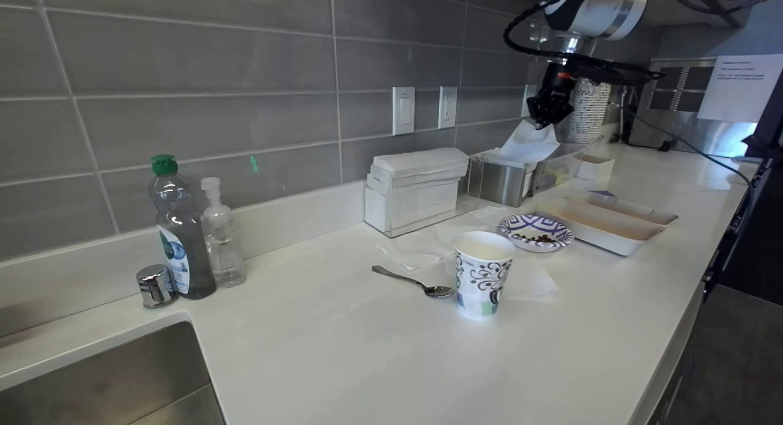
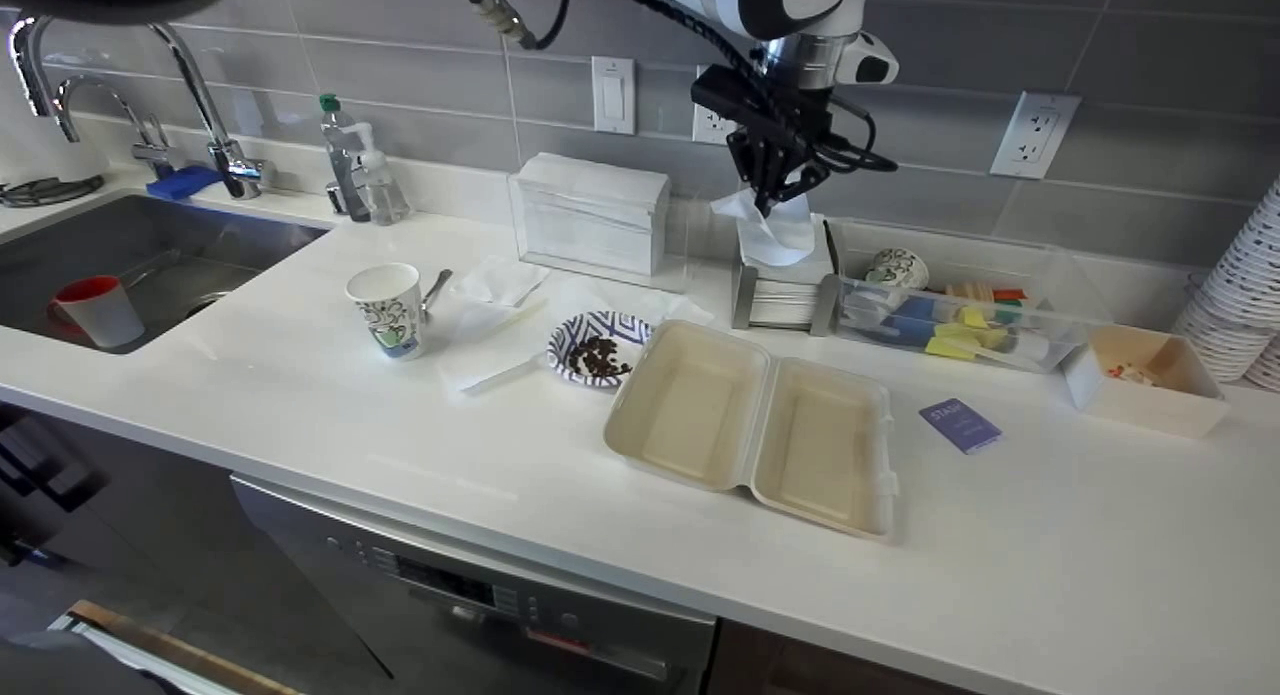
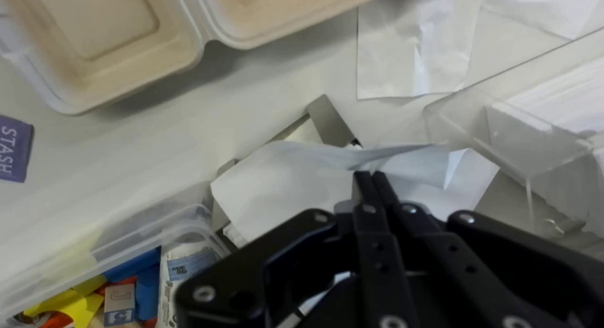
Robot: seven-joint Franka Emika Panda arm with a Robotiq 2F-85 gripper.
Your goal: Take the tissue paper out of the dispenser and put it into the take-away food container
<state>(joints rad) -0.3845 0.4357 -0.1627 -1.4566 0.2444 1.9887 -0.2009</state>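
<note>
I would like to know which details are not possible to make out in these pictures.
Whether the tissue paper has fully left the dispenser: in the wrist view, its own spread and the gripper hide the lower end.
Words on the posted notice: too small and blurred in an exterior view.
Top of the white stack: cut off by the right edge in an exterior view.
</note>
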